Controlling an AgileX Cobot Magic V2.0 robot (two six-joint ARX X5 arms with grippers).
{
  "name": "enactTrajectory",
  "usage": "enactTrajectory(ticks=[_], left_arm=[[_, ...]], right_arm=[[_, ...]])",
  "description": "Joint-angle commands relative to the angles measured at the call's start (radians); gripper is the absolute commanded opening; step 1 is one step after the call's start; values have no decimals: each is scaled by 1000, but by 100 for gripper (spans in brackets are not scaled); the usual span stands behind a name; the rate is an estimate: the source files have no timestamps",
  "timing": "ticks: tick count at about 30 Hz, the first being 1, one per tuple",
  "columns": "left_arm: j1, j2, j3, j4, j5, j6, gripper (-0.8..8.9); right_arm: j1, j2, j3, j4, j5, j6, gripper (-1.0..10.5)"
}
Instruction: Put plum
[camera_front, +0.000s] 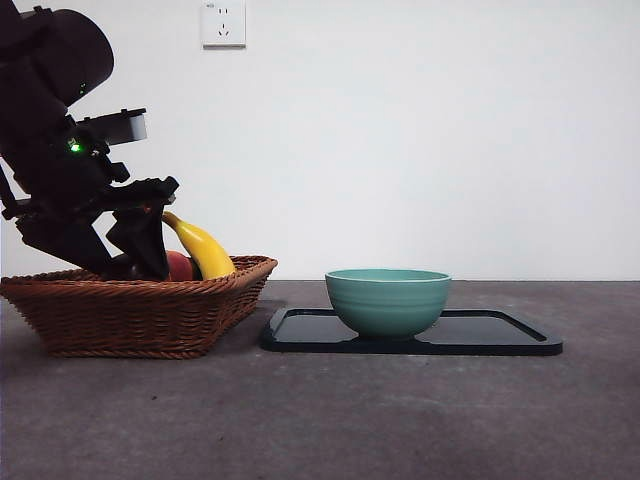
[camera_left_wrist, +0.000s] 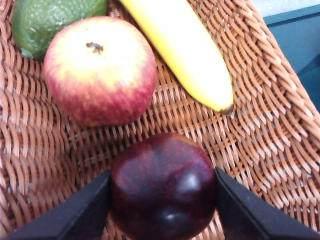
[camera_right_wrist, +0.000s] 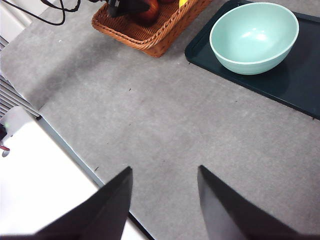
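The plum (camera_left_wrist: 161, 197), dark maroon and glossy, lies on the floor of the wicker basket (camera_left_wrist: 280, 150). My left gripper (camera_left_wrist: 162, 174) reaches down into the basket, and its two black jaws press against the plum's two sides. In the front view this gripper (camera_front: 140, 250) dips into the basket (camera_front: 140, 315) at the left and hides the plum. High over the bare table, my right gripper (camera_right_wrist: 165, 200) hangs open and holds nothing.
A red-yellow apple (camera_left_wrist: 100, 70), a yellow banana (camera_left_wrist: 185, 50) and a green avocado (camera_left_wrist: 50, 20) share the basket. To the basket's right a teal bowl (camera_front: 388, 300) stands on a dark tray (camera_front: 500, 335). The grey table (camera_front: 320, 420) spreads in front.
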Motion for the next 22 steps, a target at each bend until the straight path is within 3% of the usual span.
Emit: enactTrajectory(ticks=[1,7,22], left_arm=[[-3,13,7,4,2,11,250],[-3,13,7,-24,2,11,378],[-3,-16,9,-38,2,4,380]], right_arm=[[5,3,8,17,0,-11,208],[5,3,8,16,0,-11,208],[5,3,8,15,-1,-10,208]])
